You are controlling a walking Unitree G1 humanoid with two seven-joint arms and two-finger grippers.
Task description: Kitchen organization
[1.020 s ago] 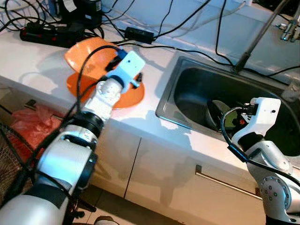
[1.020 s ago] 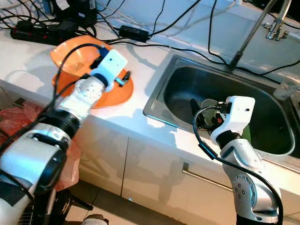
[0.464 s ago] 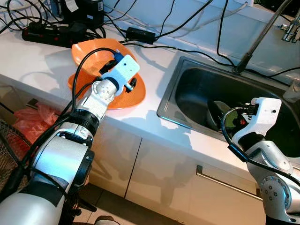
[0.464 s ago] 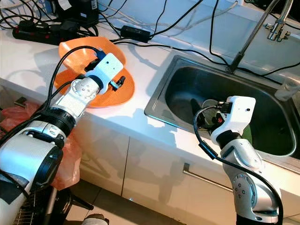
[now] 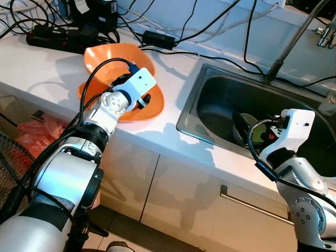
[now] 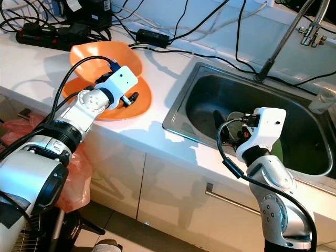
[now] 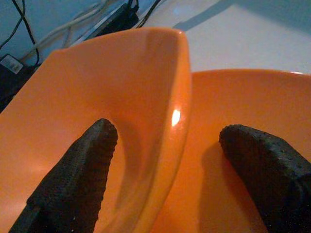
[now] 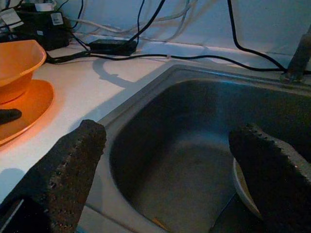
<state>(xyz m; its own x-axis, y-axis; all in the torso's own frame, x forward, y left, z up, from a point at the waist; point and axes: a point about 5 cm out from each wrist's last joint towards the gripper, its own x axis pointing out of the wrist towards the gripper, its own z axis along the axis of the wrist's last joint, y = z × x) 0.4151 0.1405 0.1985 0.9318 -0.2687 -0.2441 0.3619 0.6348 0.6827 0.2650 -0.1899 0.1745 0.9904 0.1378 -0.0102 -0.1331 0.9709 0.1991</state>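
White countertop (image 5: 47,68) runs across the upper half of your head views, with cabinet fronts below it and a mess of black cables along the back wall. Up in the upper left corner you've got a black power strip (image 5: 50,37).

Just right of that, left of centre, sits an orange plate (image 5: 152,107) with an orange bowl (image 5: 118,58) resting level on it. Your left gripper (image 7: 167,145) is right there over the plate, fingers spread wide and straddling the bowl's rim: one finger (image 7: 77,170) inside the bowl, the other out over the plate. It isn't pinching anything.

Moving right, the steel sink (image 5: 210,89) takes up the right half of the frame, with some dishes lying in its bottom, too dark to make out properly. The faucet (image 5: 294,39) leans up toward the upper right corner.

Your right gripper (image 8: 167,160) hangs at the sink's near edge, lower right, fingers spread apart and holding nothing, pointing into the basin.
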